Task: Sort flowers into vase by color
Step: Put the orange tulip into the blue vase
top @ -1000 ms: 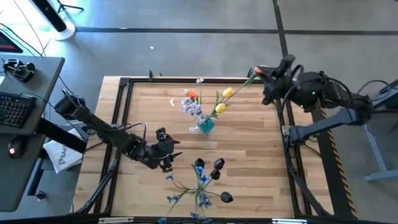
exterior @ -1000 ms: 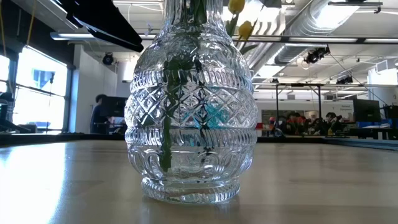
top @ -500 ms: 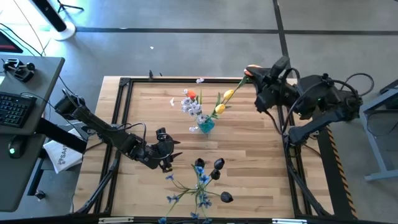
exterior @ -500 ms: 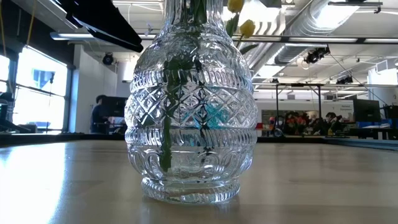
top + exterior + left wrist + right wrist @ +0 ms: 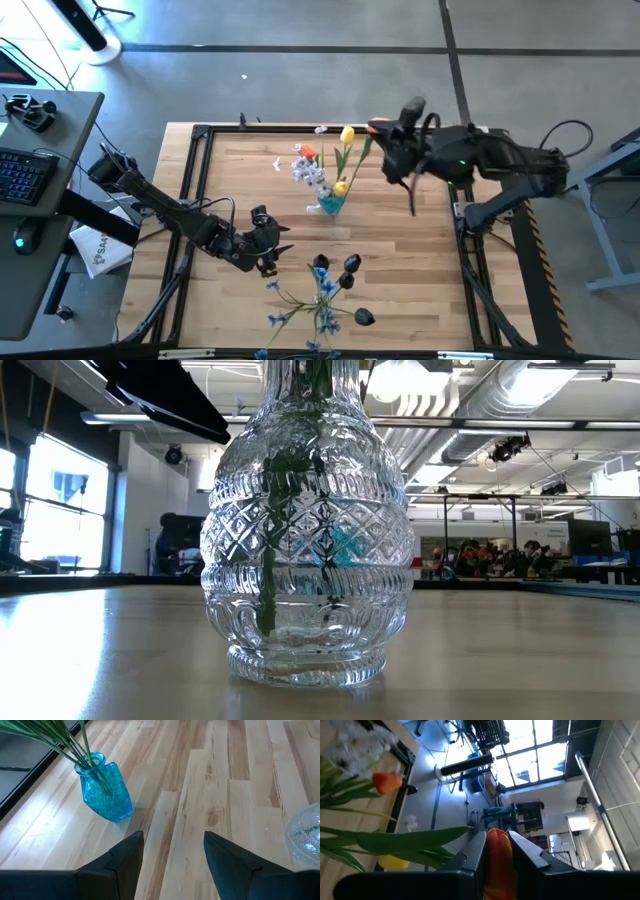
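Observation:
A blue vase (image 5: 331, 203) stands mid-table with white sprays (image 5: 308, 172), an orange tulip (image 5: 308, 152) and yellow tulips (image 5: 347, 134) in it. Above the far right of the table, my right gripper (image 5: 382, 128) is shut on another orange tulip (image 5: 498, 854). Its green leaf (image 5: 410, 841) reaches toward the blue vase. A clear cut-glass vase (image 5: 305, 530) near the table's near edge holds blue sprays (image 5: 322, 290) and dark buds (image 5: 350, 265). My left gripper (image 5: 268, 246) waits open, left of centre, facing the blue vase (image 5: 105, 790). My right gripper pinches the orange tulip at its bloom (image 5: 499, 851) between its two fingers, coming nearly level from the table's right side. The tulip is lifted clear of the table. Its leaf and stem slant away toward the blue vase, and I cannot tell where the stem's lower end rests.
A black frame (image 5: 195, 200) borders the wooden table. Small white petals (image 5: 320, 129) lie near the far edge. Bare wood (image 5: 410, 270) lies between the vases and the right edge. A desk with a keyboard (image 5: 25, 170) stands beyond the left edge.
My right gripper has moved toward the table's left, nearer the blue vase, rising a little and carrying the orange tulip. The upper yellow tulip has swung toward the far left with it, and the yellow blooms have left the top of the low view.

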Controlling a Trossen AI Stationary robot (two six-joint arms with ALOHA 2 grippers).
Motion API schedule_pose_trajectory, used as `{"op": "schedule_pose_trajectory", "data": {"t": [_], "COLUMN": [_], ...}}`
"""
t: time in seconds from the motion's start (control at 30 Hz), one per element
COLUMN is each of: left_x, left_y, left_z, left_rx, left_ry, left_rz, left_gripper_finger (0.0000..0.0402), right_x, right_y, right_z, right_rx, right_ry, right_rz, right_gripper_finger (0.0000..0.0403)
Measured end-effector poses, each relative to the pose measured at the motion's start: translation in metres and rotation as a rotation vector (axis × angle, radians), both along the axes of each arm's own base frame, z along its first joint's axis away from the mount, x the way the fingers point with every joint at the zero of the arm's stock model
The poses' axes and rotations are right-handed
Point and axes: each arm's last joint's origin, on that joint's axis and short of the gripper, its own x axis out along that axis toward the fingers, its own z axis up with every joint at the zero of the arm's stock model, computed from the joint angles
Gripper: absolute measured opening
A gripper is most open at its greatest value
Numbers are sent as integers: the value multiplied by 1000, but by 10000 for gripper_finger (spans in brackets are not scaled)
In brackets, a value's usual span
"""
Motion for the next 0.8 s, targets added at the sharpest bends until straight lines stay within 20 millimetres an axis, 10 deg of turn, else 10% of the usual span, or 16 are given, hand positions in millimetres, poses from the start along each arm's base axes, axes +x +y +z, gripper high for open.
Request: {"op": "schedule_pose_trajectory", "data": {"t": [0.8], "left_x": [0], "left_y": [0], "left_z": [0], "left_rx": [0], "left_ry": [0], "left_rz": [0], "left_gripper_finger": [197], "right_x": [41], "right_y": [-40], "right_z": [-78], "right_rx": [-104], "right_ry": [126], "right_rz": [-182], "right_gripper_finger": [66]}}
